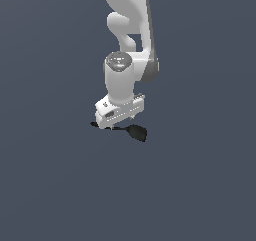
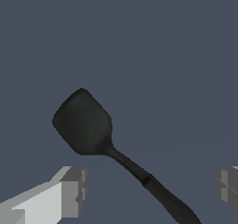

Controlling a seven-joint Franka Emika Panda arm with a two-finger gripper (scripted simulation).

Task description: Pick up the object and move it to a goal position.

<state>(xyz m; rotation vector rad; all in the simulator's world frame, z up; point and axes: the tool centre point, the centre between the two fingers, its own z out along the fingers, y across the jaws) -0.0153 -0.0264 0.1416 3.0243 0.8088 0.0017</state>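
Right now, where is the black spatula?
The black spatula lies on the grey surface directly under the hand, its head pointing to the exterior view's right; in the wrist view its handle runs between the open fingers.

Spatula (image 1: 134,130) flat on surface (image 1: 200,185), directly beneath end effector (image 1: 116,126); head toward exterior view's right, handle between the fingers (image 2: 72,190).

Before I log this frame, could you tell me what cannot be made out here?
- Gripper fingertips: exterior view, only tiny tips show below the hand's body; wrist view, both in view at lower left and lower right.
- Spatula handle end: wrist view, cut off by the picture's edge; exterior view, its middle is hidden behind the hand.
- Goal position: no marker in either view.
- Contact with the spatula: cannot tell.
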